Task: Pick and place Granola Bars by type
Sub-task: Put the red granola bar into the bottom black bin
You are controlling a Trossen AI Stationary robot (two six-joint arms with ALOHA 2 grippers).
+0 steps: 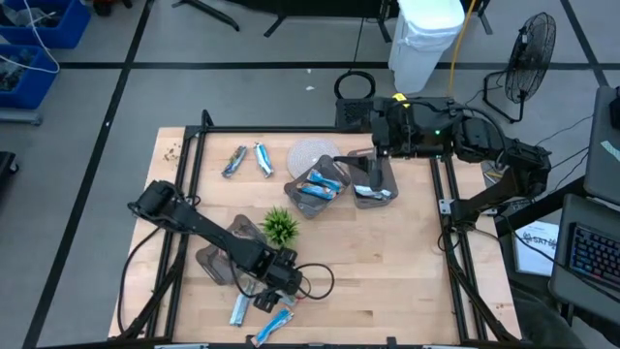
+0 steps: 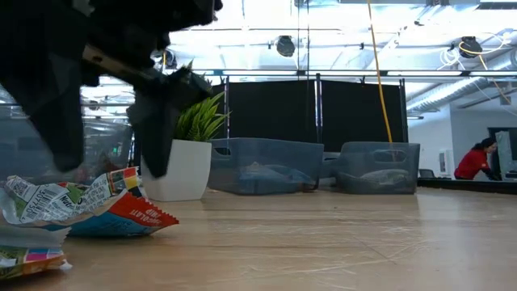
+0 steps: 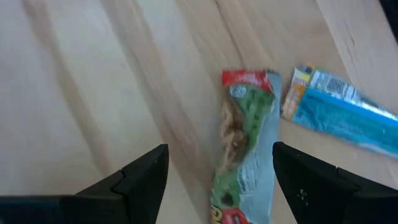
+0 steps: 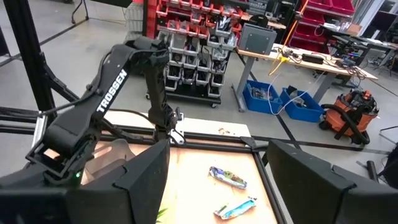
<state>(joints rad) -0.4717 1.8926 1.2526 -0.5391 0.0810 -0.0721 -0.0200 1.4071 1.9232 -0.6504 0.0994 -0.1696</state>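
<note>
My left gripper (image 3: pixel 219 149) stands open, pointing steeply down near the table's front edge (image 1: pixel 276 291). Its fingers stand on either side of a green and silver granola bar with red ends (image 3: pixel 245 149), which lies flat on the wood; they do not touch it. A blue bar (image 3: pixel 342 109) lies beside it. More bars lie at the front edge (image 1: pixel 237 310) (image 1: pixel 271 330), and two lie at the far left (image 1: pixel 234 160) (image 1: pixel 263 158). My right gripper (image 4: pixel 217 162) waits open, raised above the far trays (image 1: pixel 356 167).
Two grey trays (image 1: pixel 315 189) (image 1: pixel 373 184) at the far middle hold bars. A third tray (image 1: pixel 228 247) lies under my left arm. A small green plant (image 1: pixel 281 226) stands just behind my left gripper. A person in red (image 2: pixel 477 158) is far off in the room.
</note>
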